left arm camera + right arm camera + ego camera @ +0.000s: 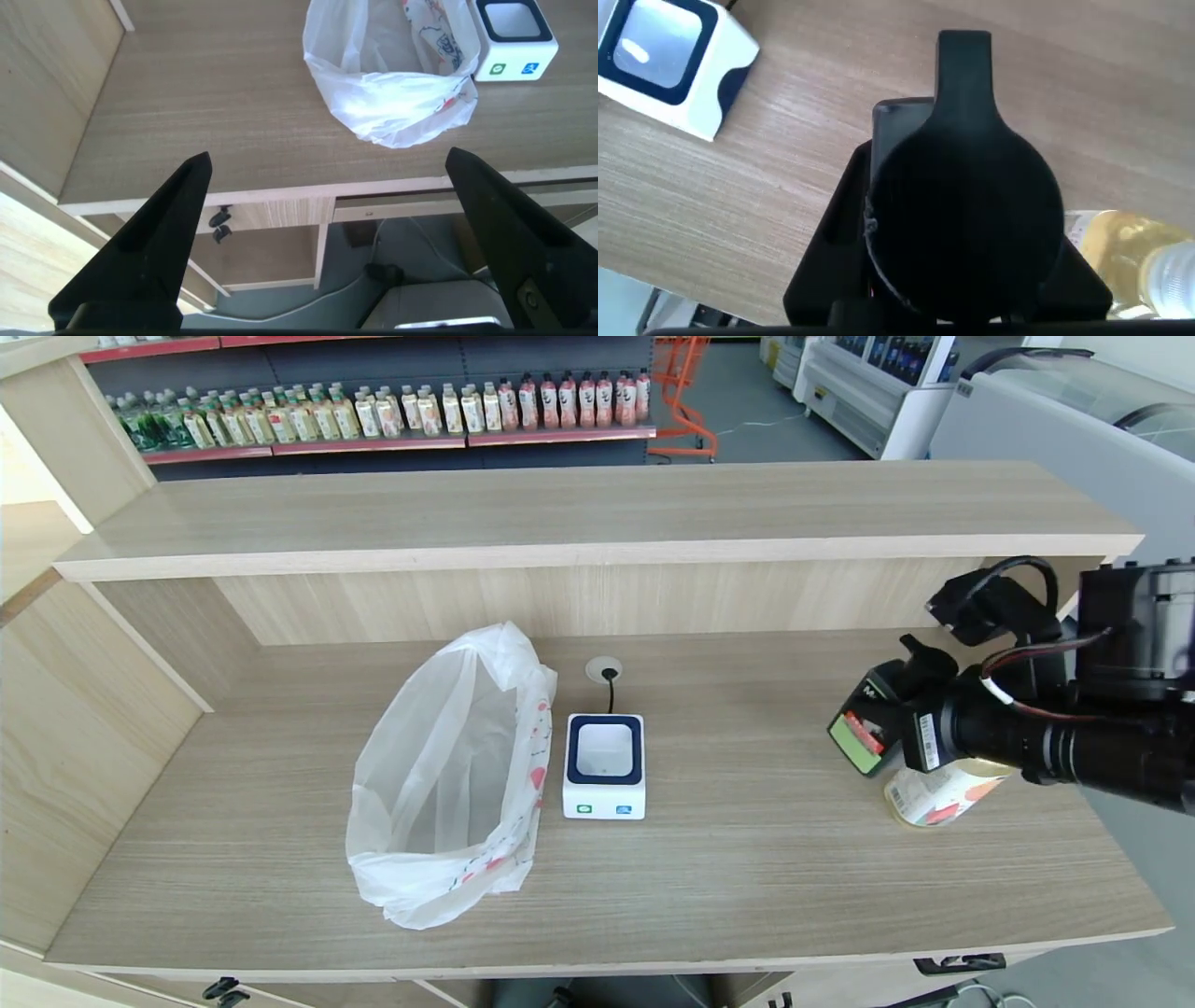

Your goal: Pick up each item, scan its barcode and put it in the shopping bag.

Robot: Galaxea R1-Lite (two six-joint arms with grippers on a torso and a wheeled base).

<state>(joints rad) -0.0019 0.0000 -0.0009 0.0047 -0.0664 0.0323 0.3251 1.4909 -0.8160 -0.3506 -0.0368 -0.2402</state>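
A white plastic shopping bag stands open on the wooden counter. Just right of it sits the white scanner with its dark-framed window facing up. At the counter's right end my right gripper is shut on a dark item with a green and red label, held above the surface. Right under it a pale bottle with a white and orange label rests on the counter. My left gripper hangs open off the counter's front edge, with nothing between its fingers.
A raised wooden shelf runs along the back of the counter and a side wall closes its left end. A cable hole lies behind the scanner. Store shelves with drinks stand far behind.
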